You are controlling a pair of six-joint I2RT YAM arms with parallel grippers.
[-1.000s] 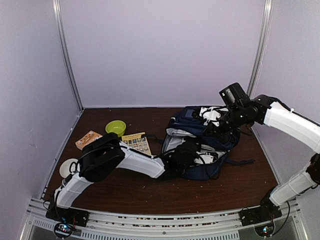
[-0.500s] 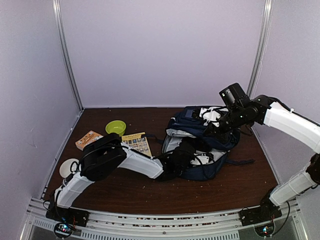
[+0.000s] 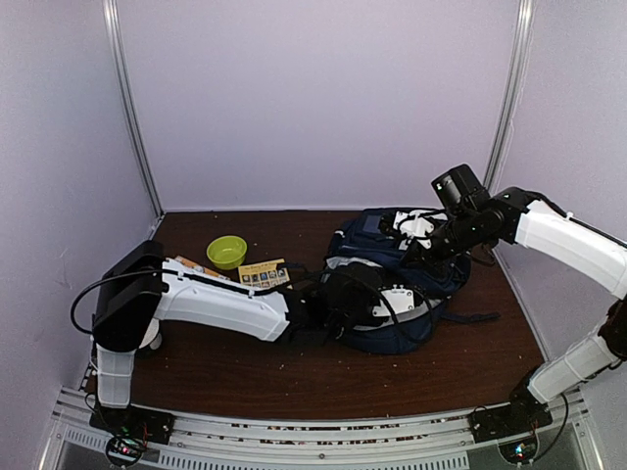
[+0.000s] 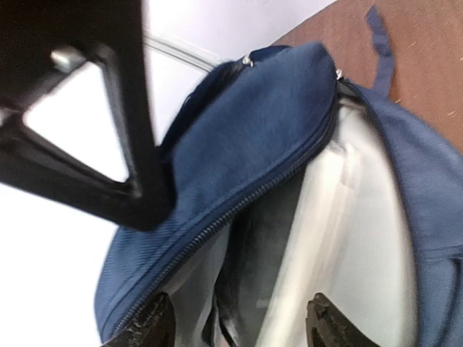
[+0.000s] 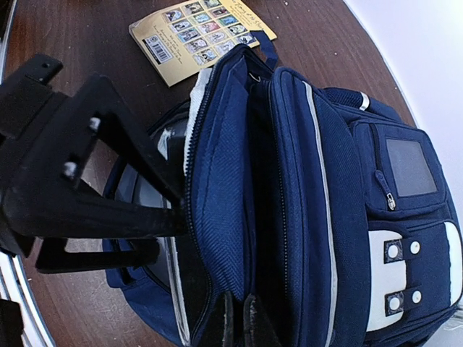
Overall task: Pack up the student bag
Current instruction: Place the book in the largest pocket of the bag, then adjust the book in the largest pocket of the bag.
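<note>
The student bag [image 3: 431, 279] lies on the brown table, navy with white patches, its main compartment unzipped. My right gripper [image 3: 419, 253] is shut on the navy edge of the raised flap [image 5: 217, 217] and holds it up; its fingertips [image 5: 242, 318] pinch the fabric. My left gripper [image 3: 345, 299] is at the bag's mouth on its left side. In the left wrist view its jaws [image 4: 237, 329] stand open, pointing into the grey-lined compartment [image 4: 268, 246] with nothing gripped. The zip [image 4: 239, 206] runs along the blue flap above them.
A yellow picture booklet [image 3: 263, 274] lies just left of the bag, partly behind my left forearm. A green bowl [image 3: 227, 251] stands behind it. An orange box [image 3: 182, 262] and a white disc [image 3: 147, 335] are mostly hidden by the left arm. A loose strap [image 3: 475, 316] trails right.
My left jaws have opened. The left arm's elbow has swung out to the left and higher, and its wrist has drawn back a little. The right gripper still holds the flap.
</note>
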